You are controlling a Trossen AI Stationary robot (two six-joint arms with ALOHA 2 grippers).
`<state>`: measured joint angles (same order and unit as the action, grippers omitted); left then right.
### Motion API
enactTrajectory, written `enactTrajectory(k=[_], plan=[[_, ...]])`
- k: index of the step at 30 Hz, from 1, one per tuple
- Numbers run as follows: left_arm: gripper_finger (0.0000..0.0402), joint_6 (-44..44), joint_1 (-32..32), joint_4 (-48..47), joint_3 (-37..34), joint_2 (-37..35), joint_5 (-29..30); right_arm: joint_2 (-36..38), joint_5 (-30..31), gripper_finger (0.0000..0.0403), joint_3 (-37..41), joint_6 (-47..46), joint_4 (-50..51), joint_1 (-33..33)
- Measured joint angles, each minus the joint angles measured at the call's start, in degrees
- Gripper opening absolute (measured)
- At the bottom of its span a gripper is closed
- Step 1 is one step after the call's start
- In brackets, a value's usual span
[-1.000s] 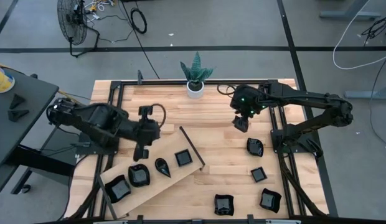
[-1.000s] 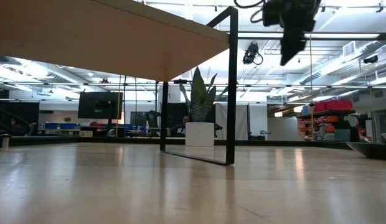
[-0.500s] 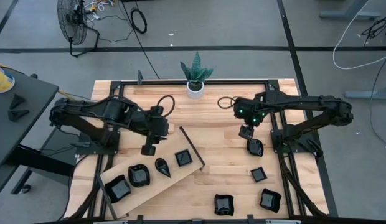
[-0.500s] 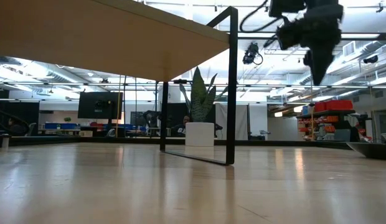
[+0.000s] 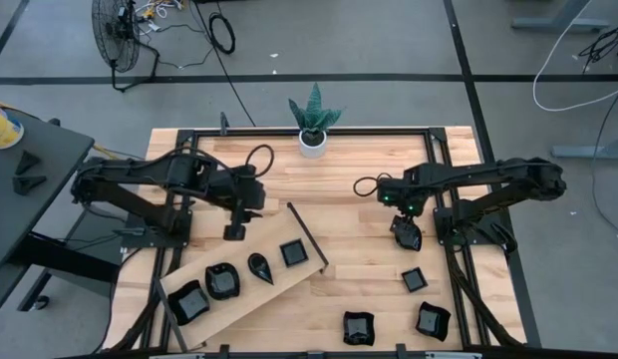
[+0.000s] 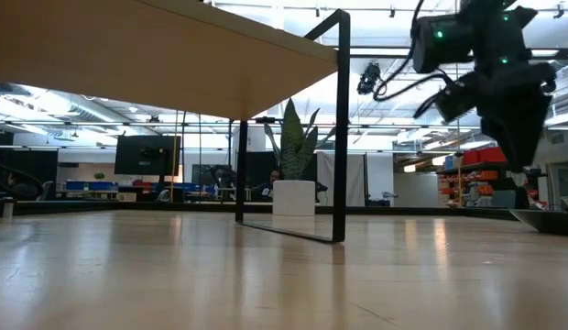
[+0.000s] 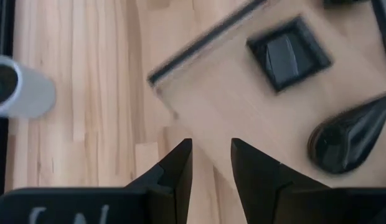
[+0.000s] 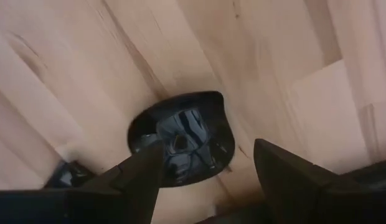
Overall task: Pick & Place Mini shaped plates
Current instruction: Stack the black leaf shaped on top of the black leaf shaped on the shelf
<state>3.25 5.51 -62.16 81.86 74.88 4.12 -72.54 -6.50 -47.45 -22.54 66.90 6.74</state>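
My right gripper (image 5: 406, 231) hangs wide open and empty over a plate (image 8: 180, 140) at the table's three o'clock. If I close off-centre, the glossy rim could skid out. My left gripper (image 5: 232, 231), half open and empty, waits near the board (image 5: 244, 299) at nine o'clock.

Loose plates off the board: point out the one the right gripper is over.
The rounded plate, farthest of the four from the table's front edge; the open right gripper hangs directly above it, its fingers straddling the plate.

Potted plant (image 5: 313, 125) at table's (image 5: 359, 209) far edge; floor fan (image 5: 117, 35) beyond.
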Motion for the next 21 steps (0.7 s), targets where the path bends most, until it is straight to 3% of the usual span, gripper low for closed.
enactTrajectory(k=[8, 21], plan=[[0.0115, -0.44, -3.09, 0.73, -3.80, -5.33, -0.13, 0.02, 0.00, 0.0251, 5.99, 7.94, -3.03, 0.07], [0.0115, -1.26, -5.48, 0.89, -3.75, -7.22, 0.30, -0.01, -0.21, 0.0251, 9.80, 3.41, -10.28, 0.08]])
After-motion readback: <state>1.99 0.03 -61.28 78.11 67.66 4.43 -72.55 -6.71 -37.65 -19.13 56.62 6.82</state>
